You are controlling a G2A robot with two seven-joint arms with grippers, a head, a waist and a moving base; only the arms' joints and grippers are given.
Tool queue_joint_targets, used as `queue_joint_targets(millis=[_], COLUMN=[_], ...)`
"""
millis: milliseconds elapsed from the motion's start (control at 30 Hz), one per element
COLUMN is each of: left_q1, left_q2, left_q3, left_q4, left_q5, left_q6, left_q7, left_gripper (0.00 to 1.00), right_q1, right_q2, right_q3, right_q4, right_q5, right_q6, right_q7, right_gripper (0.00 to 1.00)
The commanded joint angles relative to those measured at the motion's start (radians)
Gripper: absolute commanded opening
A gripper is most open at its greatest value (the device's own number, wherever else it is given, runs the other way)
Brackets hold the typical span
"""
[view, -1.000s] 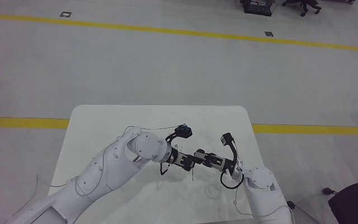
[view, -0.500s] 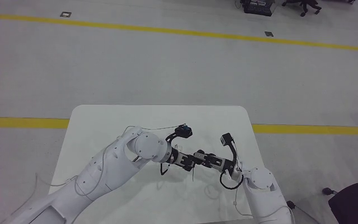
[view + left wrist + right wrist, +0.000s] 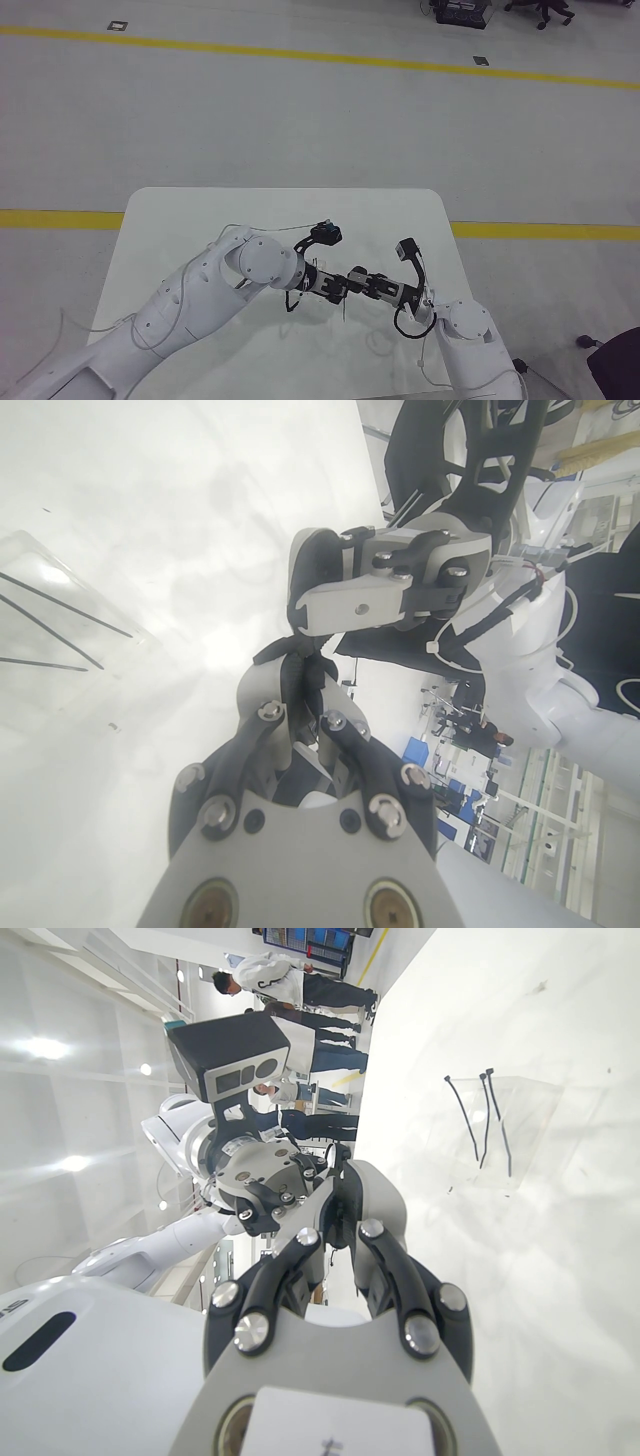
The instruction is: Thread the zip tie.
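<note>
My two grippers meet tip to tip above the middle of the white table (image 3: 180, 230). The left gripper (image 3: 300, 660) (image 3: 335, 286) has its fingers pressed together on a thin black zip tie, which its pads mostly hide. The right gripper (image 3: 340, 1208) (image 3: 300, 620) (image 3: 356, 283) faces it, also shut, its tips touching the left one's. In the top view a thin dark strand of the zip tie (image 3: 344, 310) hangs below the meeting point.
A clear tray (image 3: 530, 1128) (image 3: 55, 565) lies on the table beyond the grippers, with three spare black zip ties (image 3: 482, 1123) in it. The table's far edge (image 3: 290, 190) is well away from both arms.
</note>
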Motion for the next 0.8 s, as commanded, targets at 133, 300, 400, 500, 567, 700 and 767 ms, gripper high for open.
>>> queue_joint_targets(millis=[133, 300, 400, 500, 567, 700, 767], left_q1=[0.000, 0.001, 0.001, 0.001, 0.003, 0.019, 0.037], left_q2=[0.005, 0.011, 0.014, 0.017, 0.019, 0.025, 0.028], left_q3=[0.002, 0.002, 0.000, -0.002, -0.009, -0.044, -0.070], left_q4=[-0.006, -0.013, -0.018, -0.021, -0.021, -0.017, -0.017], left_q5=[-0.008, -0.016, -0.021, -0.029, -0.038, -0.100, -0.154], left_q6=[0.000, 0.002, 0.002, 0.002, 0.004, 0.002, 0.001], left_q7=[0.001, 0.002, 0.004, 0.007, 0.013, 0.051, 0.089], left_gripper=[0.90, 1.00, 1.00, 1.00, 1.00, 1.00, 1.00], right_q1=[-0.003, -0.007, -0.010, -0.012, -0.013, -0.018, -0.022], right_q2=[-0.001, -0.001, -0.001, -0.001, -0.001, -0.003, -0.006], right_q3=[0.000, 0.002, 0.003, 0.005, 0.010, 0.023, 0.033], right_q4=[-0.004, -0.007, -0.009, -0.011, -0.014, -0.027, -0.034], right_q5=[0.001, -0.002, -0.005, -0.006, -0.007, -0.001, 0.005], right_q6=[0.000, 0.000, 0.000, 0.000, 0.000, 0.000, 0.000], right_q7=[-0.007, -0.017, -0.023, -0.028, -0.038, -0.076, -0.107], right_gripper=[0.00, 0.00, 0.00, 0.00, 0.00, 0.00, 0.00])
